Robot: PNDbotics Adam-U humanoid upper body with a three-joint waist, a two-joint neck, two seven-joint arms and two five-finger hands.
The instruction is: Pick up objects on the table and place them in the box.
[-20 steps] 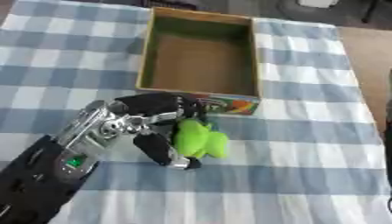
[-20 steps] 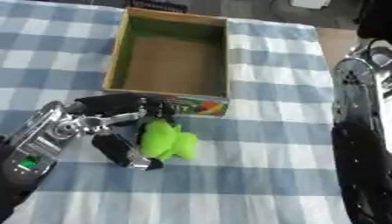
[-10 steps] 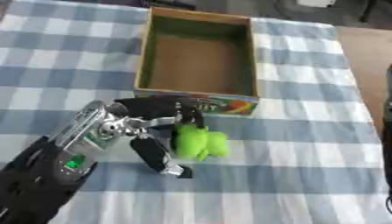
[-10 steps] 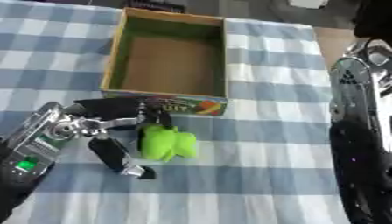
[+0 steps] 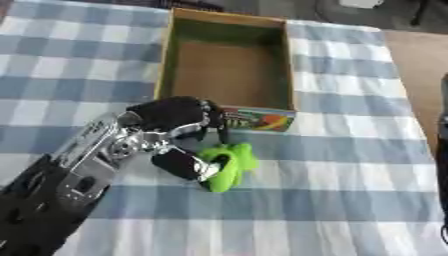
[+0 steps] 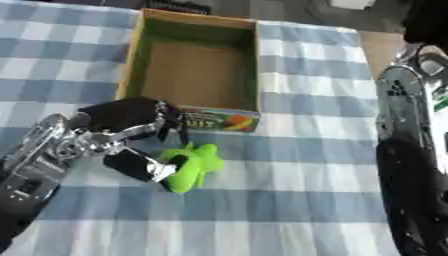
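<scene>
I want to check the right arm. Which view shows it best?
The right eye view: the right arm fills its right side, black below and silver above. The left eye view shows only a dark sliver at its right edge. The right hand shows partly at the top right of the right eye view.

Checked cloth (image 5: 350,150), cardboard box (image 5: 226,60)

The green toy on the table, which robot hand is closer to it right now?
Left. The left hand is curled round the green toy just in front of the box. The right hand is partly visible, above the right arm, far off at the right edge.
</scene>
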